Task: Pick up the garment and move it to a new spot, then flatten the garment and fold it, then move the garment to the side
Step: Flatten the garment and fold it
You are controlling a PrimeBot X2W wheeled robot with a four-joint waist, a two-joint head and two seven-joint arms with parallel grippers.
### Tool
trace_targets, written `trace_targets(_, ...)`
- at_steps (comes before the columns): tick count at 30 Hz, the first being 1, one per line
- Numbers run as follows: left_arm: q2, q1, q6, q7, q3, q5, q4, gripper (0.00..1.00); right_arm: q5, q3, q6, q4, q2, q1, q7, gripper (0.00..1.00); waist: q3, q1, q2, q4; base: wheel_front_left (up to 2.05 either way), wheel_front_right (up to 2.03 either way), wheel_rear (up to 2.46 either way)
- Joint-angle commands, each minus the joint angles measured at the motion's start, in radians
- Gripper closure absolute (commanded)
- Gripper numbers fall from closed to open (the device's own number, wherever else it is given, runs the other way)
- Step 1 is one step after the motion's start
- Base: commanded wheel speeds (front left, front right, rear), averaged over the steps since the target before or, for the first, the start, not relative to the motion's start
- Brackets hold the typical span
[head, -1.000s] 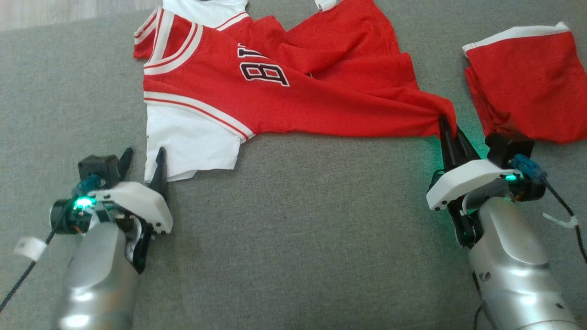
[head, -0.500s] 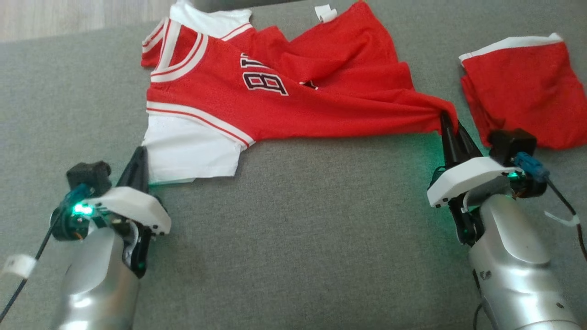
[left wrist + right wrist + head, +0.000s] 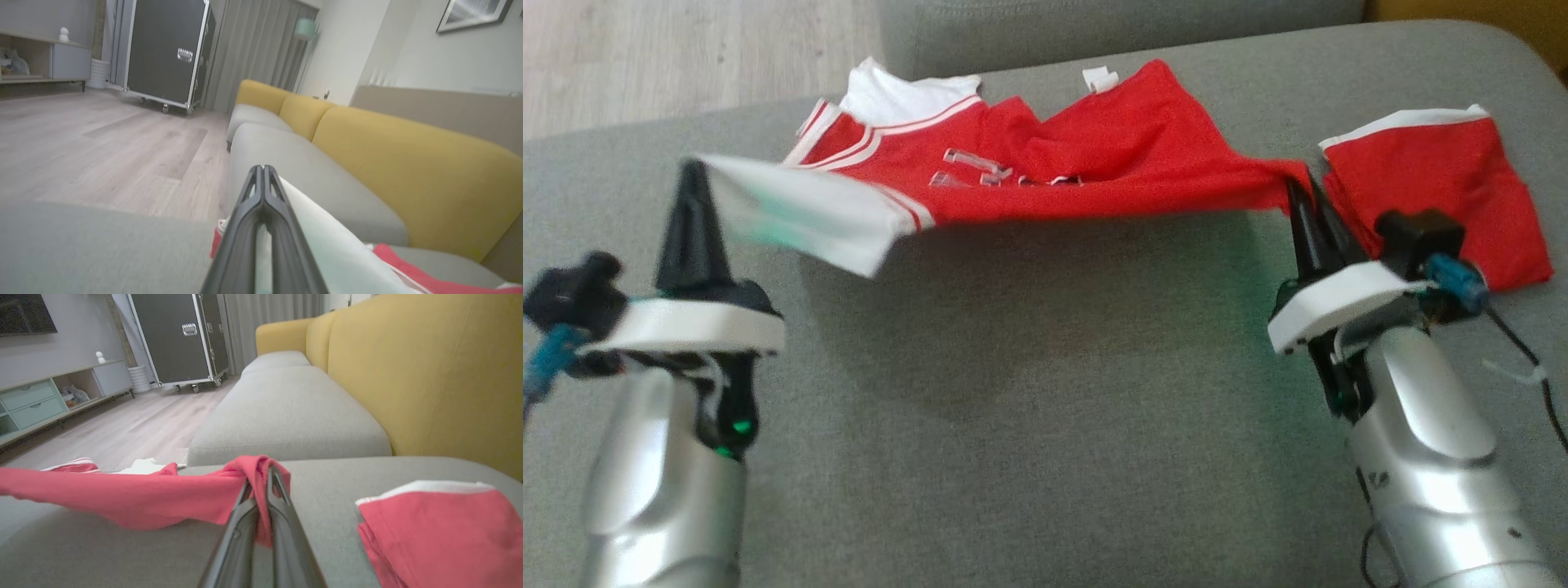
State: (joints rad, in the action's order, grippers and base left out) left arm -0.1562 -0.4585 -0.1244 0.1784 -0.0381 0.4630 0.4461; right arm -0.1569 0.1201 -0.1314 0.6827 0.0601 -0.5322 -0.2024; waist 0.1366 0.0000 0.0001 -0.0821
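Jersey hangs stretched between both arms, near edge off the sofa, kept spread for the move; left fingers clamp the white sleeve, right fingers clamp the red hem corner. A second ago left fingers stood apart beside the sleeve, jersey flat.

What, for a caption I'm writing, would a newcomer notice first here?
A red and white jersey hangs stretched between both grippers over the grey sofa. The left gripper pinches its white corner, the right gripper its red corner. A second red garment lies at the right.
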Motion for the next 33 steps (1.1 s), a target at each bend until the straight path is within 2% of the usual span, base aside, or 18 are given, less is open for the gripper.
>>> trace_targets(1, -0.044, -0.032, 0.000, 0.005, 0.046, 0.012, -0.062, 1.00, 0.001, 0.023, 0.001, -0.048, 0.002, -0.060, -0.012, 1.00, -0.014, 0.0000, -0.0001, -0.004, 0.00, 0.00, 0.00)
trace_targets(6, -0.047, -0.044, 0.020, -0.016, 0.091, 0.061, -0.236, 1.00, -0.024, 0.047, 0.001, -0.134, 0.040, -0.112, -0.023, 1.00, -0.057, 0.0000, -0.0001, -0.014, 0.00, 0.00, 0.00)
trace_targets(12, -0.039, -0.018, 0.069, -0.044, 0.142, 0.106, -0.469, 1.00, -0.053, 0.057, 0.001, -0.285, 0.088, -0.118, -0.014, 1.00, -0.097, 0.0000, -0.0001, -0.028, 0.00, 0.00, 0.00)
trace_targets(17, -0.027, 0.022, 0.110, -0.102, 0.168, 0.148, -0.650, 1.00, -0.059, 0.039, 0.001, -0.446, 0.109, -0.058, 0.044, 1.00, -0.098, 0.0000, -0.0001, -0.028, 0.00, 0.00, 0.00)
trace_targets(21, -0.022, 0.013, 0.144, -0.167, 0.181, 0.192, -0.741, 1.00, -0.050, 0.015, 0.001, -0.566, 0.119, -0.014, 0.107, 1.00, -0.074, 0.0000, -0.0001, -0.017, 0.00, 0.00, 0.00)
trace_targets(26, -0.041, -0.100, 0.175, -0.254, 0.166, 0.219, -0.705, 1.00, -0.067, 0.001, 0.001, -0.612, 0.121, -0.044, 0.193, 1.00, -0.007, 0.0000, -0.0001, 0.006, 0.00, 0.00, 0.00)
trace_targets(29, -0.075, -0.231, 0.178, -0.302, 0.148, 0.220, -0.591, 1.00, -0.097, 0.020, 0.001, -0.560, 0.126, -0.136, 0.237, 1.00, 0.054, 0.0000, -0.0001, 0.015, 0.00, 0.00, 0.00)
trace_targets(32, -0.107, -0.396, 0.175, -0.322, 0.136, 0.212, -0.430, 1.00, -0.139, 0.041, 0.001, -0.452, 0.122, -0.286, 0.255, 1.00, 0.126, 0.0000, -0.0001, 0.016, 0.00, 0.00, 0.00)
trace_targets(33, -0.107, -0.396, 0.175, -0.322, 0.136, 0.212, -0.430, 1.00, -0.139, 0.041, 0.001, -0.452, 0.122, -0.286, 0.255, 1.00, 0.126, 0.0000, -0.0001, 0.016, 0.00, 0.00, 0.00)
